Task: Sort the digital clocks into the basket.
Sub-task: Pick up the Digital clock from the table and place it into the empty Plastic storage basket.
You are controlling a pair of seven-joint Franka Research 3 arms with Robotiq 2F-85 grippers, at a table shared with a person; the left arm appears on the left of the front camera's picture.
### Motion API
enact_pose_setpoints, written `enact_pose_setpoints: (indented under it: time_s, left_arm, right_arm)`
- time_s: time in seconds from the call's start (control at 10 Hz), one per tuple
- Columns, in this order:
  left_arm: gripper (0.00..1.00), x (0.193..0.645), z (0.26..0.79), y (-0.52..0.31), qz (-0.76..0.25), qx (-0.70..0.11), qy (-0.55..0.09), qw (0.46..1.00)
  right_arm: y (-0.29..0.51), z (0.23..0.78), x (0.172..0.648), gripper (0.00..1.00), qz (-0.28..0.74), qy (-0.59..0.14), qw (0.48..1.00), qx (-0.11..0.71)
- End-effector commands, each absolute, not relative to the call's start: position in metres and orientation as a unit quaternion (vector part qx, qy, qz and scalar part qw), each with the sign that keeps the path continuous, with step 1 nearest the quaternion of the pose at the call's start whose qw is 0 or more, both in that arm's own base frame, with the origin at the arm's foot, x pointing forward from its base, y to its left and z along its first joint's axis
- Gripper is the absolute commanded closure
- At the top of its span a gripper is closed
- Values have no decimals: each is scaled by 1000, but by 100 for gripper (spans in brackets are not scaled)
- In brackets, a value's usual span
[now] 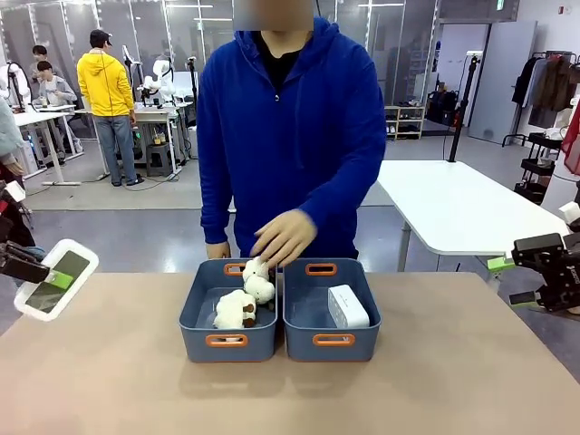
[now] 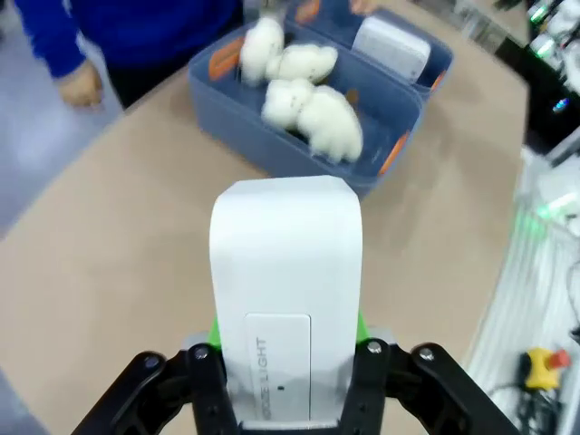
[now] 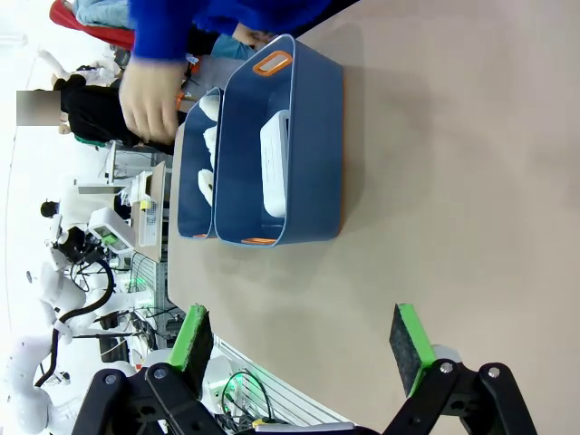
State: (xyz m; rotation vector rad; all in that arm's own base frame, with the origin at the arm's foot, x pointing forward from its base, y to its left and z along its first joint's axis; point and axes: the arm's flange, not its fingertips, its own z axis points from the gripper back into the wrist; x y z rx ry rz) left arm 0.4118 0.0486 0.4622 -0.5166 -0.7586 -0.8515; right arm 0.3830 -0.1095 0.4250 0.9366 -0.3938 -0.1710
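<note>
Front view: my left hand [image 1: 53,281] is clamped shut on a white digital clock [image 1: 77,258] and holds it in the air above the bench [image 1: 109,381], screen towards the camera. Well ahead of that hand and off to its right stand the basket [image 1: 364,288] and a second tub [image 1: 194,313], side by side and touching. The basket, the farther of the two from my left hand, already holds the other clock [image 1: 347,306], which lies on its floor. The second tub holds cream plush toys [image 1: 237,310]. The person's hand [image 1: 283,237] hovers just above the far rims where the two tubs meet. My right hand [image 1: 509,281] hangs with its jaws wide apart and nothing between them, well off to the basket's other side. Left wrist view: the gripped clock rises straight out of the grasp, a narrow edge towards the lens, with both tubs beyond its tip. I judge the task about half done. One clock is sorted, and the one I grip has yet to be carried over the basket and let go.
</note>
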Motion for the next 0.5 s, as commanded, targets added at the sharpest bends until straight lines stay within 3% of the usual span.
enact_pose_setpoints:
  time_s: [0.0, 0.2, 0.4]
  left_arm:
    - [47, 411, 468, -3, -374, -266, -377, 804]
    - [47, 417, 497, -77, -226, -301, -291, 879]
    - [47, 429, 521, -161, -231, -241, -243, 911]
  right_arm:
    - [-112, 426, 384, 0, -73, -186, 873, 445]
    - [-112, 426, 384, 0, -73, -186, 873, 445]
    - [-112, 426, 384, 0, -73, -186, 873, 445]
